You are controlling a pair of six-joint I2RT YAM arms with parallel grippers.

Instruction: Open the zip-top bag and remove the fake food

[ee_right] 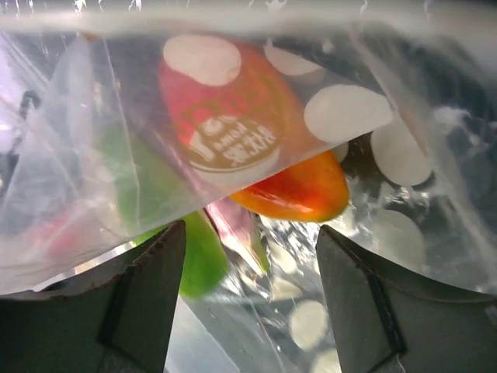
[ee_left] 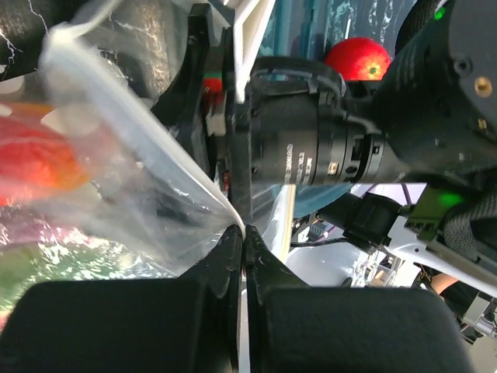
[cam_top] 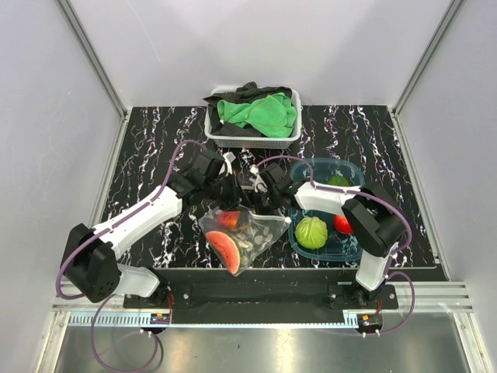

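A black tabletop [cam_top: 147, 148] veined with white carries two containers. At its far edge, near the middle, stands a white slatted basket [cam_top: 252, 139] heaped with a green cloth [cam_top: 260, 110] and a black cloth [cam_top: 241, 95]. On the right side, nearer the front, sits a translucent teal tub [cam_top: 347, 247] holding a green leafy ball [cam_top: 311, 232] and a red fruit [cam_top: 342, 224], just beside each other.

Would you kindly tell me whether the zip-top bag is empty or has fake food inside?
Not empty: the zip-top bag holds a watermelon slice and a red-orange piece, seen through its clear plastic.
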